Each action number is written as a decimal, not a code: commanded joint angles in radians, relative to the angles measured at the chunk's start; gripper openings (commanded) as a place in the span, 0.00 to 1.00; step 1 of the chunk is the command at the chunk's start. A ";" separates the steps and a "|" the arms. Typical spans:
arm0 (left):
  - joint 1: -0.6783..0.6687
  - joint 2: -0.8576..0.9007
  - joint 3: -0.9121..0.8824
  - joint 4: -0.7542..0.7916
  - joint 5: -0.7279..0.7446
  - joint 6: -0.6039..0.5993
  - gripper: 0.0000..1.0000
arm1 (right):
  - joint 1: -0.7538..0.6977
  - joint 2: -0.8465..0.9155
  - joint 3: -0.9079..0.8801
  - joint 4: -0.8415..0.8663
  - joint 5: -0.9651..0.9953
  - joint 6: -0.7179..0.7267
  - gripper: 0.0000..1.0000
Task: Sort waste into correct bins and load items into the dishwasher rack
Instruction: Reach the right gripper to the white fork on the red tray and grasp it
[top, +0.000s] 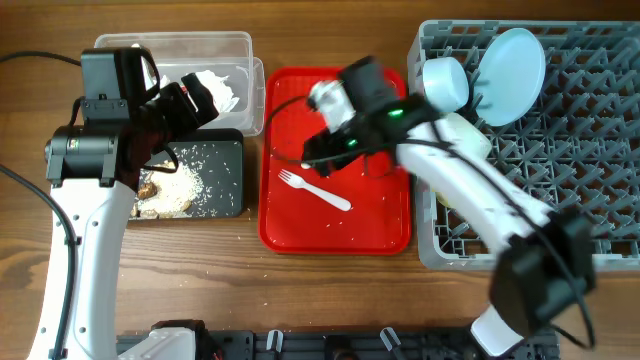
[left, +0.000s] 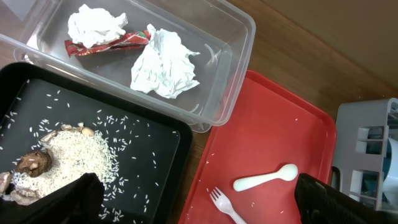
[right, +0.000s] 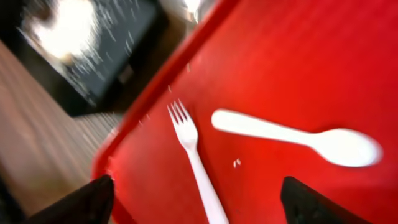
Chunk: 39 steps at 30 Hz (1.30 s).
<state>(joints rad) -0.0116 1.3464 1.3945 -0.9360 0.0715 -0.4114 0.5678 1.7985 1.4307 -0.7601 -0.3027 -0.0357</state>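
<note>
A white fork (top: 315, 188) and a white spoon (left: 266, 179) lie on the flat red tray (top: 385, 215). My right gripper (top: 322, 150) hovers over the tray, open and empty; in its wrist view the fork (right: 194, 155) and spoon (right: 292, 134) lie just ahead of the open jaws (right: 196, 196). My left gripper (top: 195, 100) is open and empty above the bins. The clear bin (left: 233, 68) holds white napkins (left: 165, 65) and a red wrapper (left: 109, 43). The black bin (left: 158, 168) holds rice scraps (left: 74, 155) with brown lumps.
The grey dishwasher rack (top: 560, 130) stands at the right, with a pale blue plate (top: 510, 60) upright, a pale blue bowl (top: 445, 82) and a pale item under the right arm. Loose rice grains dot the tray. Bare wooden table lies in front.
</note>
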 joint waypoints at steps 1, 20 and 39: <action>0.005 -0.008 0.021 0.003 -0.013 0.015 1.00 | 0.053 0.105 -0.005 -0.004 0.105 -0.031 0.76; 0.005 -0.008 0.021 0.003 -0.013 0.015 1.00 | 0.124 0.291 -0.023 0.032 0.099 -0.121 0.49; 0.005 -0.008 0.021 0.003 -0.013 0.015 1.00 | 0.050 0.095 0.149 -0.217 0.146 0.126 0.04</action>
<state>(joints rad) -0.0116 1.3464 1.3945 -0.9356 0.0715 -0.4114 0.6563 2.0529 1.4574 -0.9180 -0.1818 0.0162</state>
